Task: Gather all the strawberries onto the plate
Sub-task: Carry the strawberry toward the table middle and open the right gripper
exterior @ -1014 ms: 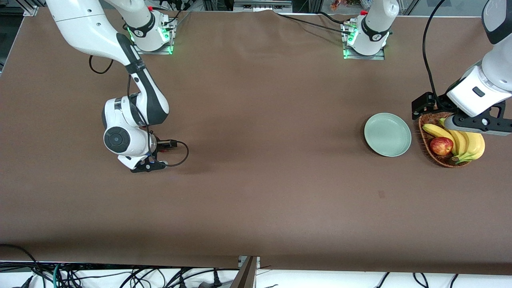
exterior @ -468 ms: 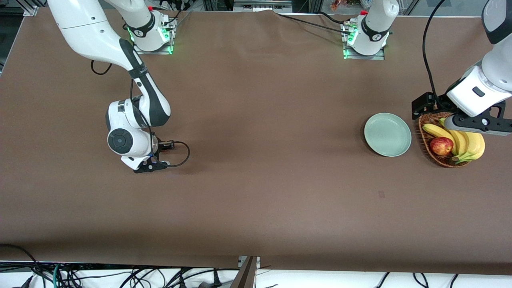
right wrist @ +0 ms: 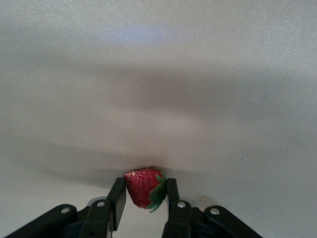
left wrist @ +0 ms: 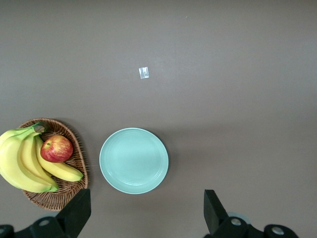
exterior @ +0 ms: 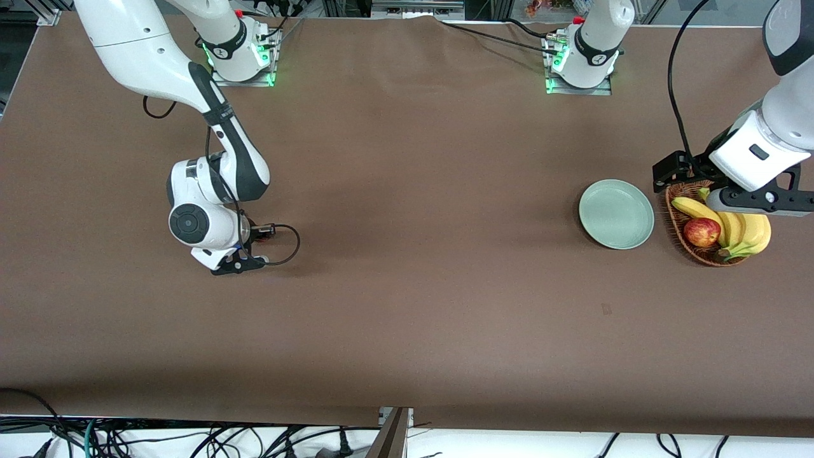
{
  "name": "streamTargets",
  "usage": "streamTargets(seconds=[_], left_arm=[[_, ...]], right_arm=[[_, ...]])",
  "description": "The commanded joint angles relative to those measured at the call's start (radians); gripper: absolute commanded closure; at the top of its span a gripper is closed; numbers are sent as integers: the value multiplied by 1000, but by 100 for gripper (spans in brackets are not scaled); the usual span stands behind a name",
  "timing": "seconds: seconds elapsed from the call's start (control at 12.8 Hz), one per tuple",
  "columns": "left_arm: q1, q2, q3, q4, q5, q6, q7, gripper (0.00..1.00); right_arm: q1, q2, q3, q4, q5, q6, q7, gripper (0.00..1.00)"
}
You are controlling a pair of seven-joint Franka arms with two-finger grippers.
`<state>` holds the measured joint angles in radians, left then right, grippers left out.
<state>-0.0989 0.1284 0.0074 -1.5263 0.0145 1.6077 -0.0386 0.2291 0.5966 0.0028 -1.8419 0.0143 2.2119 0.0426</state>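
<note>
My right gripper (exterior: 238, 265) is low over the brown cloth at the right arm's end of the table. In the right wrist view the right gripper (right wrist: 144, 187) is shut on one red strawberry (right wrist: 140, 192) with a green leafy top. No other strawberries show in any view. The mint-green plate (exterior: 615, 214) lies empty toward the left arm's end; it also shows in the left wrist view (left wrist: 133, 160). My left gripper (left wrist: 143, 218) is open and empty, up in the air over the cloth beside the plate and basket; its hand (exterior: 757, 198) hangs over the basket.
A brown wicker basket (exterior: 698, 256) with bananas (exterior: 745, 230) and a red apple (exterior: 701, 231) stands beside the plate, toward the left arm's end. A small pale mark (exterior: 606, 309) lies on the cloth nearer the front camera than the plate.
The right arm's wrist has shifted a little over the cloth and the gripper stays low. The left hand has come down slightly.
</note>
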Motion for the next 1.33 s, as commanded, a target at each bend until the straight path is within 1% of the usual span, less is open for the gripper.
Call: streamTargets(seconds=[0.0, 0.08, 0.16, 0.31, 0.47, 0.62, 0.7, 0.78, 0.86, 1.01, 1.17, 1.25], left_arm=[[15, -4, -1, -18, -13, -2, -10, 0], [15, -1, -1, -29, -13, -2, -9, 0], [16, -6, -1, -60, -13, 9, -7, 0], [16, -7, -1, -89, -13, 40, -7, 0], [16, -10, -3, -107, -13, 49, -7, 0], [16, -22, -3, -150, -13, 93, -7, 0], [16, -36, -3, -179, -13, 115, -7, 0], [16, -45, -3, -195, -13, 123, -7, 0], [16, -46, -3, -195, -13, 123, -7, 0], [16, -46, -1, -195, -13, 123, -7, 0], [18, -46, -3, -195, -13, 123, -7, 0], [18, -46, -3, -195, -13, 121, -7, 0]], right_arm=[[-8, -18, 6, -17, 12, 9, -12, 82], [-4, -24, 8, -5, 12, -13, -6, 89], [1, -27, 9, 27, 18, -59, 5, 92], [2, -27, 45, 140, 42, -197, 84, 92], [27, -27, 91, 248, 56, -318, 237, 92], [79, -18, 147, 312, 94, -321, 414, 91], [126, -8, 152, 331, 111, -304, 504, 91], [184, 15, 152, 366, 118, -260, 575, 91], [235, 41, 152, 386, 118, -215, 668, 90], [329, 107, 154, 424, 119, -61, 839, 90], [435, 202, 152, 481, 116, 110, 1032, 90], [475, 248, 151, 515, 115, 176, 1112, 85]])
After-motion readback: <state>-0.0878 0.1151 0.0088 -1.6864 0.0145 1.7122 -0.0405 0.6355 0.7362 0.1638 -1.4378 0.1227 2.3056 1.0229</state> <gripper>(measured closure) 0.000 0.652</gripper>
